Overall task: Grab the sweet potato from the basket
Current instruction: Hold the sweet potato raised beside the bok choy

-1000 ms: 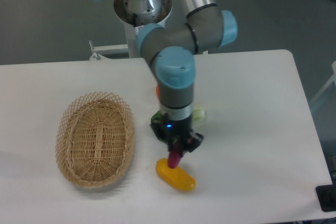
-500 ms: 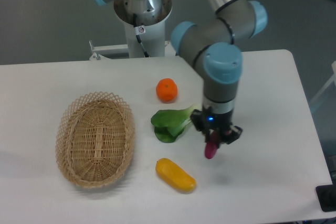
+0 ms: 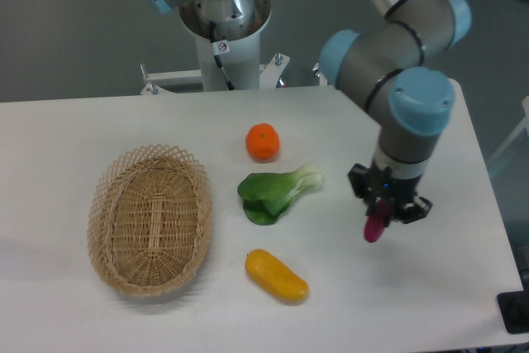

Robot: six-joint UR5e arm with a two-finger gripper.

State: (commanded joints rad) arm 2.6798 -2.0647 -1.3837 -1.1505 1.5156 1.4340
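The magenta sweet potato point(image 3: 374, 227) hangs nearly upright from my gripper point(image 3: 382, 212), which is shut on its upper end, above the right side of the table. The tan woven basket point(image 3: 106, 204) lies at the left of the table, far from the gripper, with nothing inside it. My arm reaches down from the upper right, and its blue-capped wrist sits directly over the gripper.
A round orange fruit point(image 3: 263, 141) sits near the table's middle. Below it lies a green leafy vegetable point(image 3: 273, 194), and a yellow oblong vegetable point(image 3: 277, 276) rests toward the front. The table's right edge runs close to the gripper.
My gripper has carried the sweet potato steadily rightward, from above the yellow vegetable to the table's right side. The orange fruit and the green vegetable have come into view.
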